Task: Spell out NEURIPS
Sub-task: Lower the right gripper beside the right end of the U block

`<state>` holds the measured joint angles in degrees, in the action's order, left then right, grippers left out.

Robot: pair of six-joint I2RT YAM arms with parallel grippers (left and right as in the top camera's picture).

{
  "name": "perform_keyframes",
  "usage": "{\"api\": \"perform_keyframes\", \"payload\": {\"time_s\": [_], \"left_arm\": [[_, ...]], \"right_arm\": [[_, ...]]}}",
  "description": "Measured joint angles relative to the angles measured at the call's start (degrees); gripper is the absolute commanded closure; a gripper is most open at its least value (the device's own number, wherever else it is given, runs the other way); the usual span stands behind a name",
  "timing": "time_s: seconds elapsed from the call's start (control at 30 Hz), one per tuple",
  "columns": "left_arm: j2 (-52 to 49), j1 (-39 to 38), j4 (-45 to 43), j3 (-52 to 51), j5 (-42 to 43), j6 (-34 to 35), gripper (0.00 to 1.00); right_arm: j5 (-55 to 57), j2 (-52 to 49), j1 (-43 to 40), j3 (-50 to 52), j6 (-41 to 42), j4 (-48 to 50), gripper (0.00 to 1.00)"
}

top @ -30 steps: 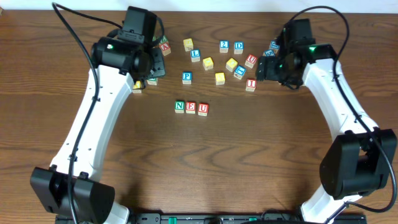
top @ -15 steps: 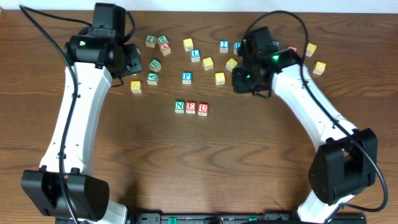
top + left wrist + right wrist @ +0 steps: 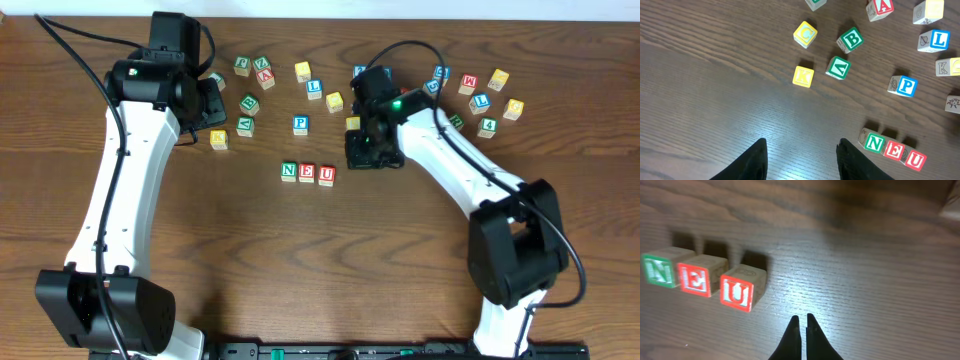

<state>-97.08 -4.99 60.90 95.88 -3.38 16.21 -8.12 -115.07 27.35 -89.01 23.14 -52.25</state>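
Note:
Green N (image 3: pixel 289 171), red E (image 3: pixel 307 173) and red U (image 3: pixel 326 175) stand in a row at mid-table. My right gripper (image 3: pixel 358 158) hovers just right of the U. In the right wrist view its jaws (image 3: pixel 802 318) are shut on nothing, above bare wood, with the U (image 3: pixel 739 291), E (image 3: pixel 700 277) and N (image 3: pixel 658 270) to their left. The blue P (image 3: pixel 300 124) sits behind the row. My left gripper (image 3: pixel 212 102) is at the back left. It (image 3: pixel 801 145) is open and empty over bare wood, with the N (image 3: pixel 874 143) to its right.
Loose cubes lie along the back: yellow K (image 3: pixel 803 76), yellow C (image 3: pixel 805 33), green B (image 3: pixel 850 40), red A (image 3: pixel 265 74) and blue L (image 3: pixel 314 88). Another cluster (image 3: pixel 482 100) sits at the back right. The right arm (image 3: pixel 450 160) slants across the right half.
The right arm swung left from the back-right cubes to beside the U, and its jaws closed on nothing. The left arm drew back to the left, then held still.

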Motion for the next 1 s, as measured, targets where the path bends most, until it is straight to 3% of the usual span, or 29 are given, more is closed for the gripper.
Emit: {"api": "perform_keyframes", "payload": {"time_s": [0.5, 1.0], "left_arm": [[0.0, 0.02, 0.0, -0.02, 0.0, 0.0, 0.56], [0.0, 0.02, 0.0, -0.02, 0.0, 0.0, 0.56]], "right_arm": [[-1.68, -6.78, 0.74, 0.0, 3.87, 0.55, 0.99], [-2.62, -6.95, 4.04, 0.0, 5.14, 1.55, 0.99]]}}
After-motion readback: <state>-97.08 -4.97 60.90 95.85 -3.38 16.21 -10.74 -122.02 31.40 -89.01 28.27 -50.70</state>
